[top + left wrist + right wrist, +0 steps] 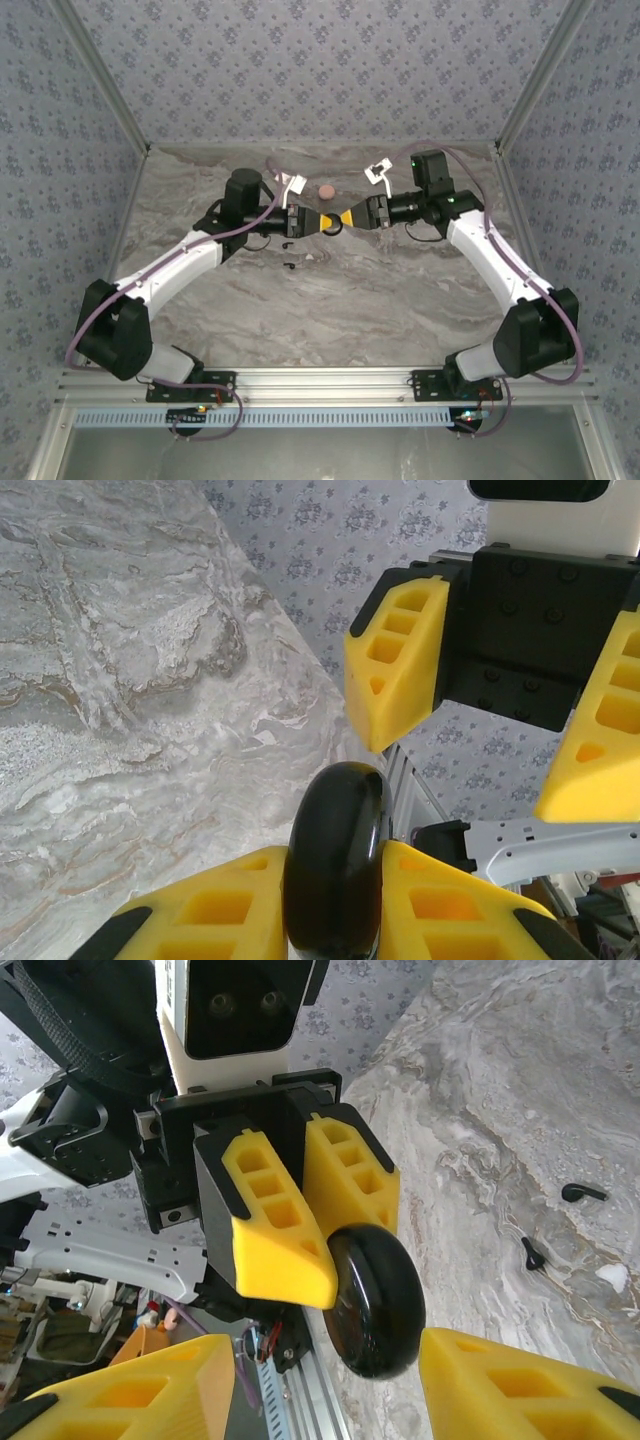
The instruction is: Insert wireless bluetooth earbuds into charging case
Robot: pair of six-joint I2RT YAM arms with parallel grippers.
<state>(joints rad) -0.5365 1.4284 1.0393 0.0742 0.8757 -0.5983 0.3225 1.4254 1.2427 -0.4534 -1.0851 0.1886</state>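
The charging case (336, 860) is a glossy black round shell, lid down, clamped edge-on between the yellow pads of my left gripper (336, 890). In the top view the left gripper (316, 223) and the right gripper (350, 218) meet nose to nose above mid-table. My right gripper (320, 1390) is open, its fingers (520, 1385) spread wide just short of the case (378, 1300) and not touching it. Two wireless bluetooth earbuds, tiny black hooks, lie on the marble: one (583, 1192) farther out, one (531, 1252) nearer. One earbud (291, 265) shows below the left gripper.
A small round pink piece (326, 190) sits on the marble table (400, 300) behind the grippers. White tags (378, 170) hang near both wrists. Patterned walls (320, 70) close in the back and sides; an aluminium rail (330, 380) runs along the near edge.
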